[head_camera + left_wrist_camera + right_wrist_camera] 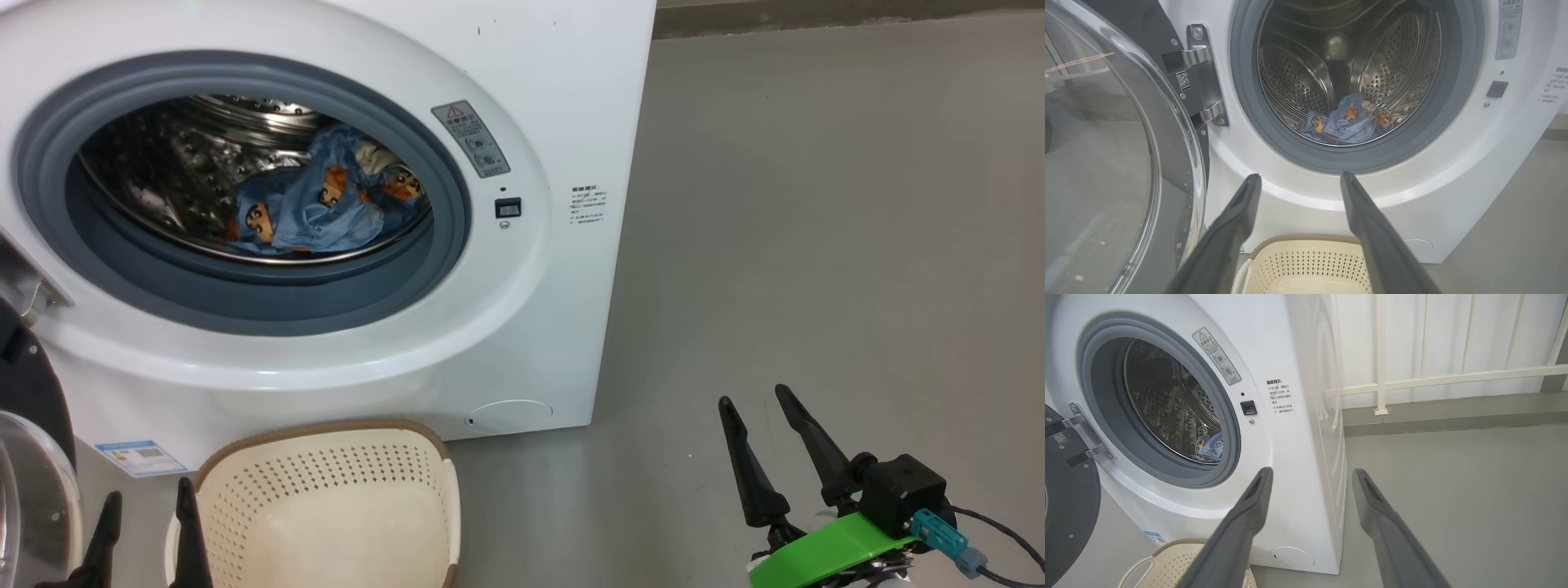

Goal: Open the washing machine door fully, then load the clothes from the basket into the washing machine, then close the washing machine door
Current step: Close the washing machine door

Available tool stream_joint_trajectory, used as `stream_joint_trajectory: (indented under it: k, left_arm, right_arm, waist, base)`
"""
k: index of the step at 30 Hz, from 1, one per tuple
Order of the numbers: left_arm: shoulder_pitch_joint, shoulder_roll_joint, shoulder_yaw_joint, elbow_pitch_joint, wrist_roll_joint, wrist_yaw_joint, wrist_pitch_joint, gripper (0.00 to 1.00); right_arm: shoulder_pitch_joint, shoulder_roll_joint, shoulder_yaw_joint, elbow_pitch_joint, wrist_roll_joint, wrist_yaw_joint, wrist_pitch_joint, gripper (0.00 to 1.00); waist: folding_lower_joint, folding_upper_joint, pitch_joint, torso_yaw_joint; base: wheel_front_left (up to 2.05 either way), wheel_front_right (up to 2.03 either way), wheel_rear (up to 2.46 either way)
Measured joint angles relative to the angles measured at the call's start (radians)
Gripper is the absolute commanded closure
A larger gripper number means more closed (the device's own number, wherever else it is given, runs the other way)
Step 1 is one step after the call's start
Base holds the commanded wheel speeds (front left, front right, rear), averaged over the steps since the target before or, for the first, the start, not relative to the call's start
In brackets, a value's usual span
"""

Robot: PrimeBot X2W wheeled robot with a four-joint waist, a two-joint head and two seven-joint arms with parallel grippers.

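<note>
Stage, judged: door-closing. Clothes [310, 204] lie inside the washing machine [531, 327]; basket [326, 429] shows no cloth. Washing machine door [33, 392] stands open at near left, just left of left gripper [148, 488], fingers apart; right gripper [753, 394], likewise apart, well right.

I've got the washing machine [531, 327] far left, with the clothes [314, 208] in its drum [163, 163], low at the front. The washing machine door [1106, 163] hangs swung out on the machine's left. The basket [326, 457] is on the floor [816, 204] just before the machine, under the opening. My left gripper [147, 490] is near, at the basket's left; my right gripper [753, 394] is well apart to the right.
</note>
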Motion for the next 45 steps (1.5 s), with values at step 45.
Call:
stream_joint_trajectory:
  k: [45]
  left_arm:
    - [-0.009, -0.034, 0.036, 0.028, 0.043, -0.018, 0.0, 0.0]
  right_arm:
    - [0.0, 0.001, -0.003, 0.009, 0.003, 0.0, 0.0, 0.0]
  waist:
    - [0.0, 0.0, -0.011, 0.001]
  base:
    - [-0.55, 0.55, 0.0]
